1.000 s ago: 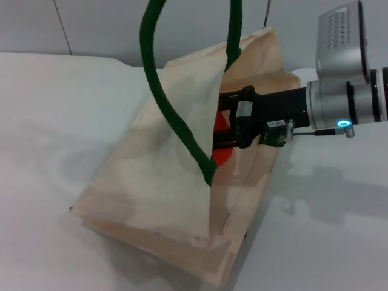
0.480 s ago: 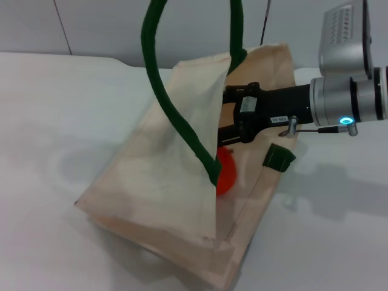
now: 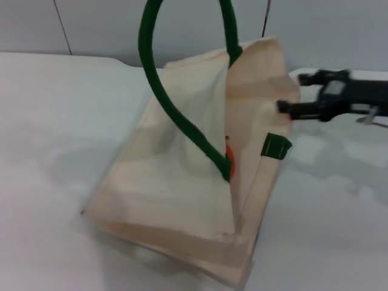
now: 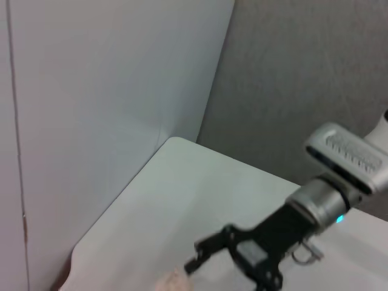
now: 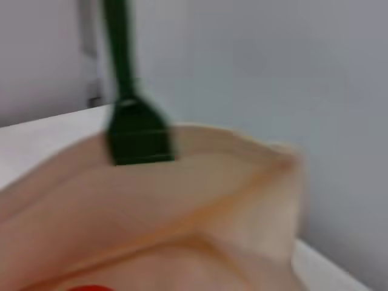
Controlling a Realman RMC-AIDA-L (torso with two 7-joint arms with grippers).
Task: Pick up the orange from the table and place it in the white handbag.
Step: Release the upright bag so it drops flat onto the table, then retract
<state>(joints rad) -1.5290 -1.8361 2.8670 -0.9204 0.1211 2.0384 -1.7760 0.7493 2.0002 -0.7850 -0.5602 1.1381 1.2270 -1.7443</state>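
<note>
White handbag (image 3: pixel 176 182) stands propped open mid-table (image 3: pixel 48 121), dark green handle (image 3: pixel 160 91) looping up toward 12 o'clock; the orange (image 3: pixel 229 153) is inside it, only a red sliver showing in the mouth gap behind the handle strap. Right gripper (image 3: pixel 291 91) sits outside the bag at its 2 o'clock, just beside the upper rim, jaws apart and empty. Left gripper not seen in any view.
</note>
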